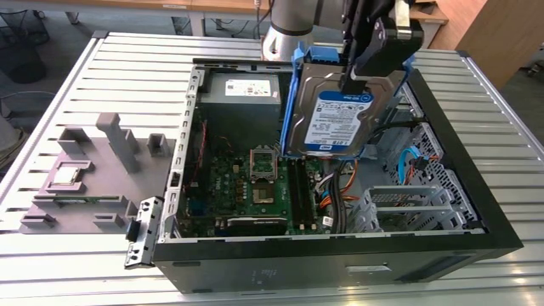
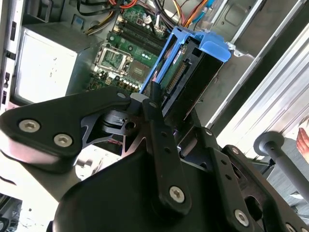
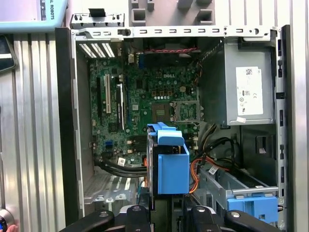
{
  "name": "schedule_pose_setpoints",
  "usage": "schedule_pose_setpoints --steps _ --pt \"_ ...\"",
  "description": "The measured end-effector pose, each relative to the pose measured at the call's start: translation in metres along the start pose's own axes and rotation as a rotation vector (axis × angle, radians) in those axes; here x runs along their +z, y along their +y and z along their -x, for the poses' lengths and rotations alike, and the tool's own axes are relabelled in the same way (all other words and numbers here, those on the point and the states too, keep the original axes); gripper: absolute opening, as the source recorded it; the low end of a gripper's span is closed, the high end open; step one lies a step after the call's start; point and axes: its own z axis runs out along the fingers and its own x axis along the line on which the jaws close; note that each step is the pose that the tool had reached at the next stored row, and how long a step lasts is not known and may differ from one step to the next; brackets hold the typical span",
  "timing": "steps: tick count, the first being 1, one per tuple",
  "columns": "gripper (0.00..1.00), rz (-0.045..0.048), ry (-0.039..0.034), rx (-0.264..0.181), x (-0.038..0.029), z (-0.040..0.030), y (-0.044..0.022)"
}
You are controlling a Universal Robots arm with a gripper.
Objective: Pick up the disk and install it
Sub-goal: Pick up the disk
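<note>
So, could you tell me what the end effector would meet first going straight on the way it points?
Probably the motherboard in the open case: the held disk hangs over it, though depth is unclear.

A: How is it lit?
B: Brightly and evenly. In the exterior view the disk (image 1: 327,118) has a soft sheen; the computer case (image 1: 340,269) is shadowed inside.
A: Any glare?
B: In the second wrist view the power supply label (image 2: 43,63) is washed out white.
</note>
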Motion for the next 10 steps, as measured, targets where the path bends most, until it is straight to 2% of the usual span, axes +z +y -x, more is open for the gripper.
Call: schedule_pose_setpoints --steps 4,10 --pt "0.35 0.0001 0.0000 0.000 0.0001 -0.0010 -0.0057" --pt "0.35 0.0001 0.0002 0.000 -0.0002 -0.0051 -0.0086"
